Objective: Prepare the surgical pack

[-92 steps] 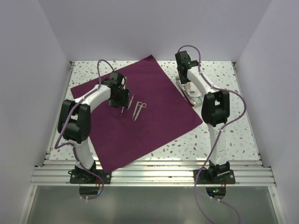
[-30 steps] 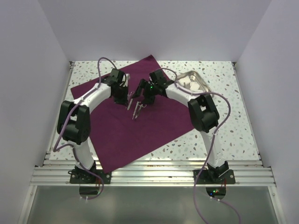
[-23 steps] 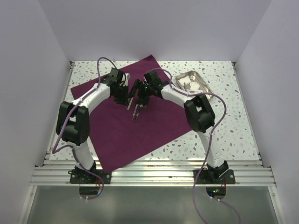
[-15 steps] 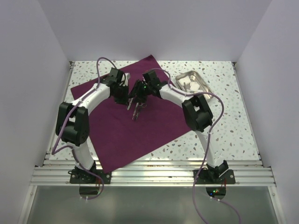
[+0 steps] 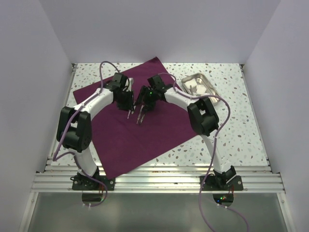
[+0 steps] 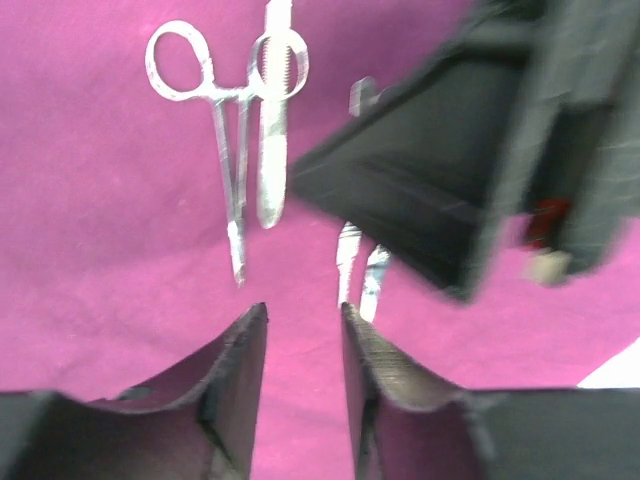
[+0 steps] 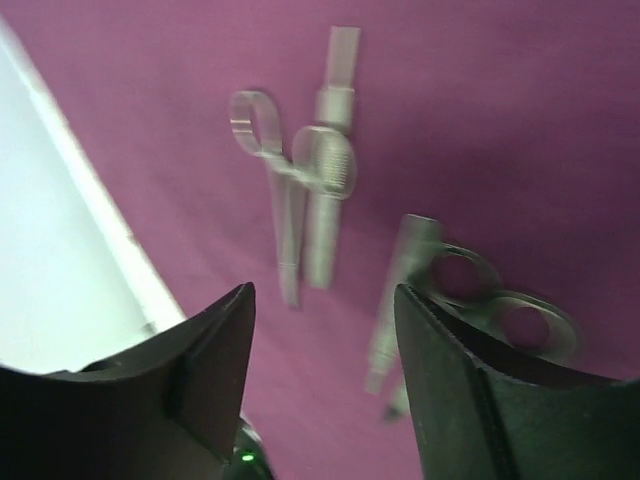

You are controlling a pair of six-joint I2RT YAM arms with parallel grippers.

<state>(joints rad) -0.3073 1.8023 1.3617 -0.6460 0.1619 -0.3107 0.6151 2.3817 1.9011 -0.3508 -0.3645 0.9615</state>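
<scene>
Left gripper (image 6: 303,312) has parted narrowly, right gripper (image 7: 322,292) wide, both empty above surgical pack (image 5: 135,140).

Speckled table (image 5: 231,140) with spread maroon drape (image 5: 135,142) and steel tray (image 5: 208,82) at back right

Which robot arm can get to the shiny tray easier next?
Probably the right. The steel tray sits on its side, beside the drape, and the right end effector is open and empty. The left end effector would have to cross over.
</scene>
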